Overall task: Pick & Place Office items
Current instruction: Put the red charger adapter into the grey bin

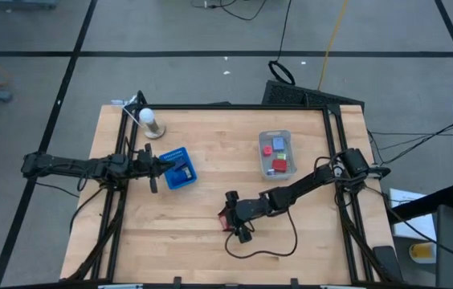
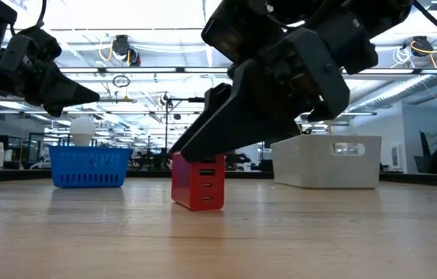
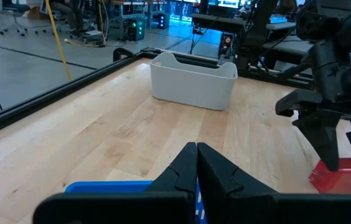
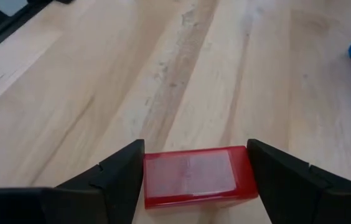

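Note:
A red block (image 4: 197, 177), one of the office items, stands upright on the wooden table near its middle front (image 1: 225, 218). My right gripper (image 4: 195, 147) reaches in from the table's right, with one finger on each side of the block. The blue tray (image 1: 180, 168) sits at the left and holds a small dark piece. My left gripper (image 3: 196, 150) is shut and hovers level over the tray's near rim, touching nothing. The clear bin (image 1: 275, 152) at the back right holds red, blue and purple pieces. My right gripper pinches the red block between its two fingers, one on each narrow side (image 4: 149, 180). The fingers (image 2: 203, 136) slant down from the table's right. The block stays upright with its bottom (image 2: 197, 206) on the table.
A white ball on a short stand (image 1: 150, 120) stands behind the blue tray. A black cable (image 1: 263, 250) loops over the table in front of my right arm. Bare wood lies between tray, bin and block.

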